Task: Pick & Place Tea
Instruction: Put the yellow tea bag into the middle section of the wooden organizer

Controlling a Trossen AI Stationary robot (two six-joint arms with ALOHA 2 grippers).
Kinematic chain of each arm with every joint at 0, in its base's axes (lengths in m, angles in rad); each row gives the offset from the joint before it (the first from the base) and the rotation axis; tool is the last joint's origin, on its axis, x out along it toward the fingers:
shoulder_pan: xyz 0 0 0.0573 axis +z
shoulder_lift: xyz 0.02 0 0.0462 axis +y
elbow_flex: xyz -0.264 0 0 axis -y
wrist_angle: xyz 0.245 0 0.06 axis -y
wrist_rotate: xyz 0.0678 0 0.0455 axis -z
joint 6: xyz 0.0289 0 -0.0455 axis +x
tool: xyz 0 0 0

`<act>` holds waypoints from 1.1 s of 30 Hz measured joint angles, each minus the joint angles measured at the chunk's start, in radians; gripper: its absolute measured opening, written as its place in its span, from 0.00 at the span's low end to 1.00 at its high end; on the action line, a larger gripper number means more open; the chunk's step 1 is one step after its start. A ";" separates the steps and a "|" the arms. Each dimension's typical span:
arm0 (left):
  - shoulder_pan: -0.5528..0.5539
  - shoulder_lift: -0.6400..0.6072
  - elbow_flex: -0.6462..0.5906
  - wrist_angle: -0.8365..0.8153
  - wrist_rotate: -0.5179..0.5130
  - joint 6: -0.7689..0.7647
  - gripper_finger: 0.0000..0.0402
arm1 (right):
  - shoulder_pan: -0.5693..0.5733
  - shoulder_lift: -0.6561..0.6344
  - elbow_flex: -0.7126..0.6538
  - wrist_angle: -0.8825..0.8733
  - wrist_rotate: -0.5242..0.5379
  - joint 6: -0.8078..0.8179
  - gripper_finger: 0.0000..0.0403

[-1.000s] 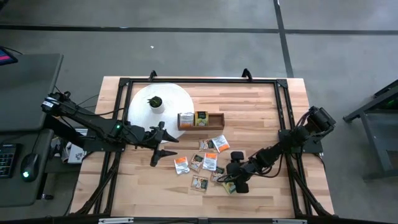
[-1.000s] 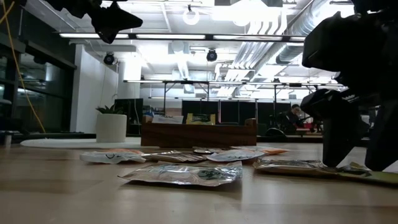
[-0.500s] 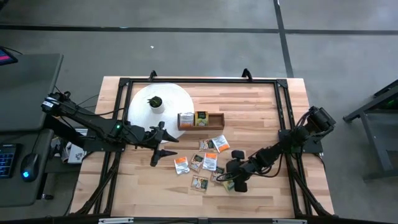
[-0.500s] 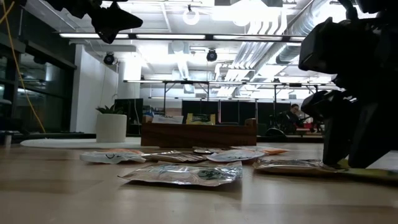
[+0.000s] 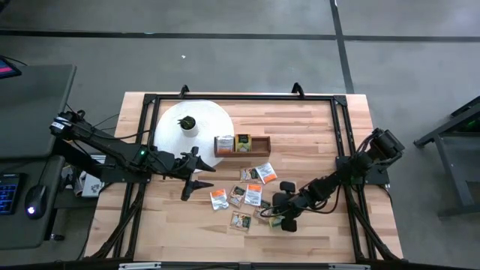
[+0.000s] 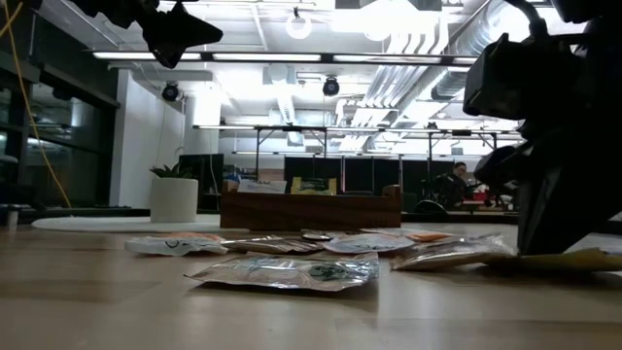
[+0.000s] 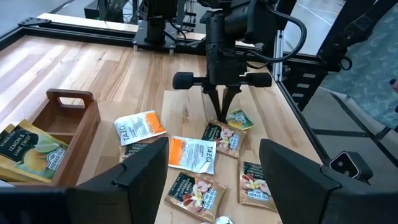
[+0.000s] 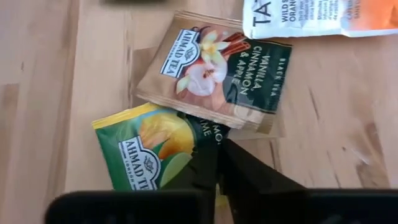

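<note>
Several small tea sachets (image 5: pixel 251 191) lie scattered on the wooden table, in front of the brown wooden box (image 5: pixel 241 145), which holds more sachets. My right gripper (image 5: pixel 282 223) is at the near right of the scatter, shut on a green-and-yellow sachet (image 8: pixel 155 155). A brown sachet (image 8: pixel 214 71) lies next to it, overlapping its edge. My left gripper (image 5: pixel 201 178) hangs open above the table, left of the sachets, with nothing between its fingers. My right gripper pinches the green-and-yellow sachet between its two fingers at one edge (image 8: pixel 198 152), close to where the brown sachet overlaps it. The fingers (image 7: pixel 217 102) slant steeply down from above. The sachet (image 6: pixel 583 260) lies flat and low at the table top.
A large white round disc (image 5: pixel 214 120) with a small potted plant (image 5: pixel 187 123) sits at the far left. A black frame (image 5: pixel 240 97) runs round the table. Bare wood lies along the near edge and at the far right.
My right gripper has shut on the green-and-yellow sachet, staying in place and rolling a little. Beside it, the brown sachet's end nearest the gripper has tipped up off the table while its other end stays down.
</note>
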 joint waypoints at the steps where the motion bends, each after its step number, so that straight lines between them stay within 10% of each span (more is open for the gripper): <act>1: 0.000 0.000 0.000 0.000 0.000 0.000 0.62 | 0.000 0.000 0.000 0.006 -0.006 0.000 0.02; 17: 0.000 0.000 0.000 -0.019 0.003 0.000 0.62 | 0.007 -0.137 0.012 -0.231 0.143 0.103 0.00; 33: 0.000 0.000 0.000 -0.026 0.003 0.001 0.62 | -0.065 -0.169 0.365 -0.601 0.460 -0.176 0.00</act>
